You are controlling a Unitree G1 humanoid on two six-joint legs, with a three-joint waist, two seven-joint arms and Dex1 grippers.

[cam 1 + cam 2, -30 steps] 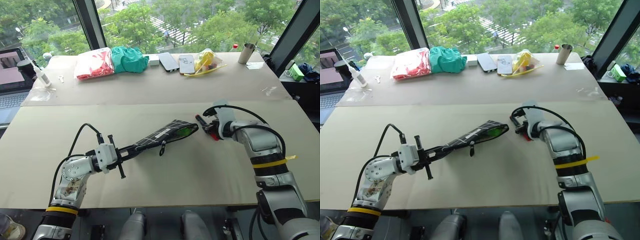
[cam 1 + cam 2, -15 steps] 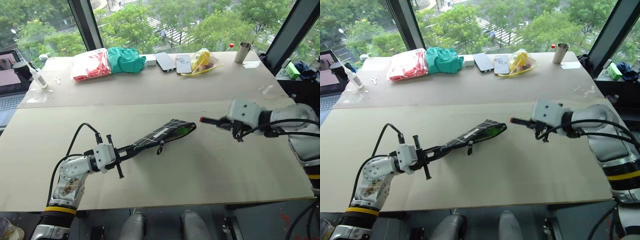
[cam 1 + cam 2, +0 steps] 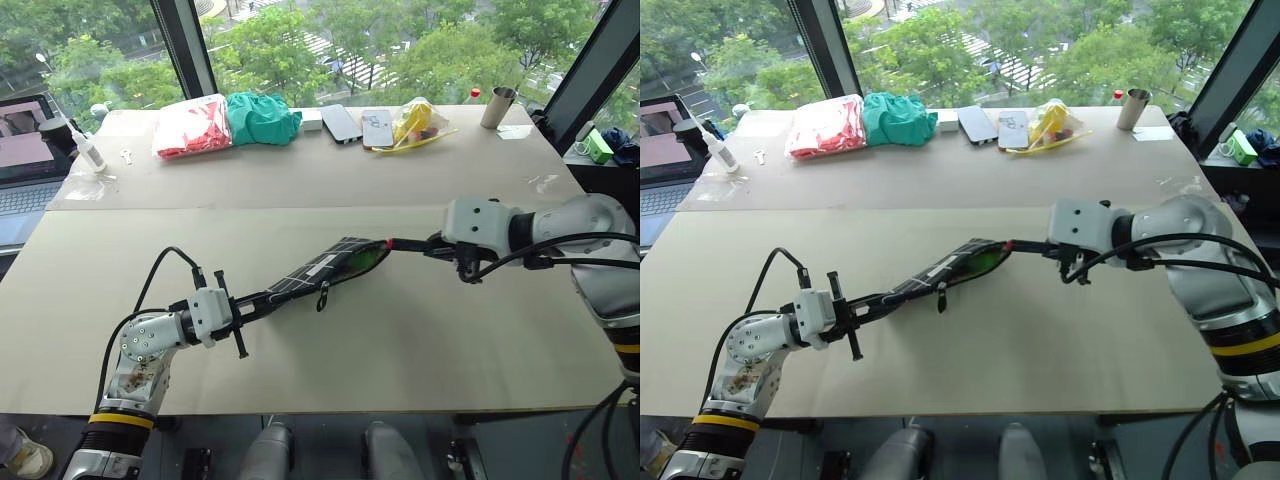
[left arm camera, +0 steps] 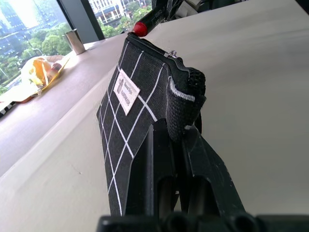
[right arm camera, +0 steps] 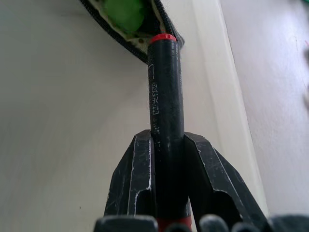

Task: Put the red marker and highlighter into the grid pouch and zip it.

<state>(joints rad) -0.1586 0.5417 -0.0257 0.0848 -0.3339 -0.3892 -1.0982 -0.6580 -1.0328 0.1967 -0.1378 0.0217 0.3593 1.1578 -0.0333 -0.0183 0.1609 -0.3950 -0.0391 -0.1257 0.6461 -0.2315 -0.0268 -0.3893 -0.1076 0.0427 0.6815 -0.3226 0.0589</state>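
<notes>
Left gripper (image 3: 243, 318) fingers clamped tight, arm low, pointing rightward. Right gripper (image 3: 432, 246) fingers pinched closed, forearm extended leftward across front.

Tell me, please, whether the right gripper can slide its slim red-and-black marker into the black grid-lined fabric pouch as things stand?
Probably yes: the right gripper aims the marker at the pouch's open mouth, held up by the left gripper; the green highlighter inside leaves room.

The grid pouch (image 3: 325, 268) is held off the table (image 3: 400, 340) at its near end by the clamped left gripper (image 3: 243, 312), its open mouth turned toward the right gripper (image 3: 440, 246). Green of the highlighter (image 3: 366, 260) is seen inside the mouth. The red marker (image 3: 408, 244) is gripped by the right gripper, its tip at the pouch opening. 2 phones (image 3: 355, 124) are seen on the far table.
</notes>
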